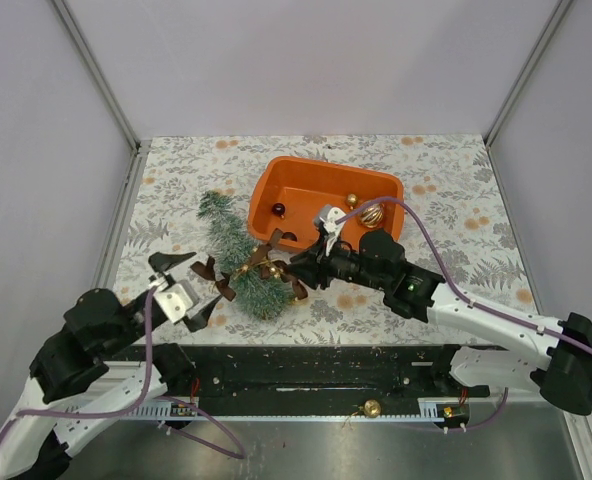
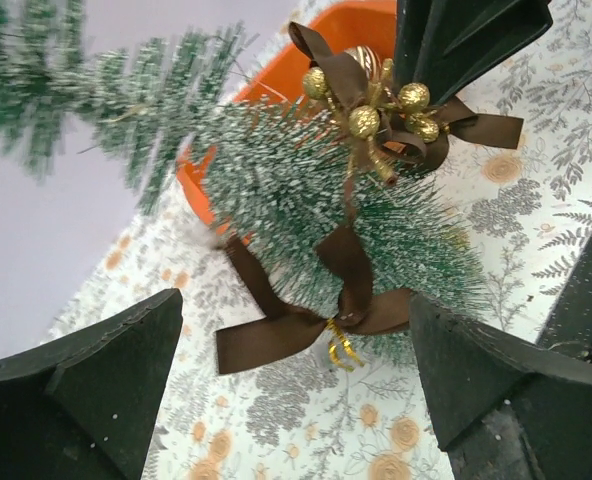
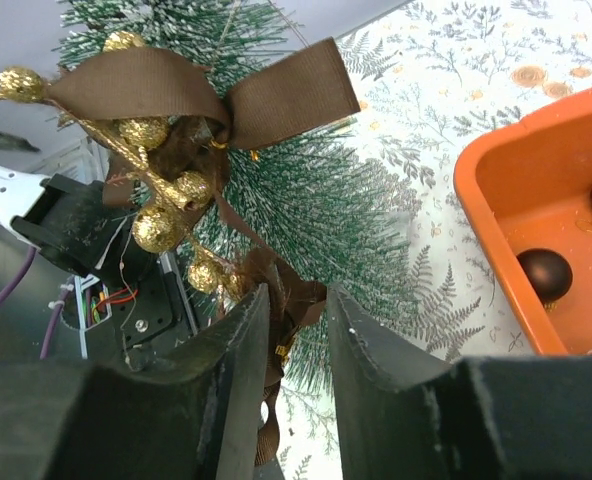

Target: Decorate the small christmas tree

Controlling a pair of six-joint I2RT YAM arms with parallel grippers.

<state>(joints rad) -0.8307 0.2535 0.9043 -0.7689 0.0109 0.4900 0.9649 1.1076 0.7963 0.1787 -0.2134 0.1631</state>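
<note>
The small christmas tree (image 1: 238,250) stands upright on the floral tablecloth, its tip pointing up. It carries brown ribbon bows (image 1: 216,282) and a gold berry sprig (image 1: 261,268). My left gripper (image 1: 188,286) stands wide open just left of the tree. In the left wrist view, the left gripper (image 2: 291,310) frames a brown bow (image 2: 276,335) without touching it. My right gripper (image 1: 298,268) is at the tree's right side. In the right wrist view, the right gripper (image 3: 298,295) has narrowed jaws around a brown ribbon (image 3: 281,300), with a gap still showing.
An orange tray (image 1: 326,163) behind the tree holds a dark red bauble (image 1: 278,209) and gold baubles (image 1: 372,214). Another gold bauble (image 1: 372,408) rests on the metal rail near the arm bases. White walls enclose the table on three sides.
</note>
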